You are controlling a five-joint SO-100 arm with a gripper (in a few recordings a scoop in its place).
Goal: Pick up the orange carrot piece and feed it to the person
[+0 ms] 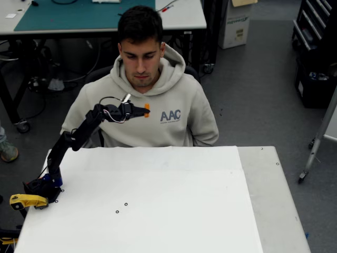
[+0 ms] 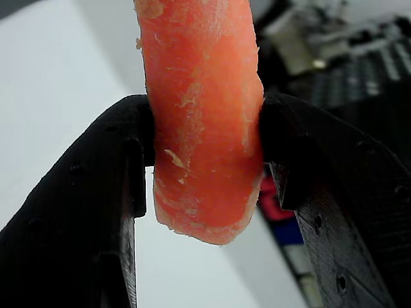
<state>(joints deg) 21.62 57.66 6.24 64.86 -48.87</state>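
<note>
At the person's [image 1: 142,100] chest, my gripper [image 1: 144,110] clamps the carrot piece [image 1: 147,109]; I should lift gently toward the mouth, grip steady

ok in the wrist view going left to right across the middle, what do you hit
left finger of the hand → orange carrot piece clamped between the fingers → right finger

The carrot [image 2: 202,122], a stubby orange stick with a rough, scraped skin, is pinched upright between the gripper's [image 1: 143,110] two black fingers. The person [image 1: 152,100] in a beige hoodie sits just behind the gripper, head bowed toward it.
</note>
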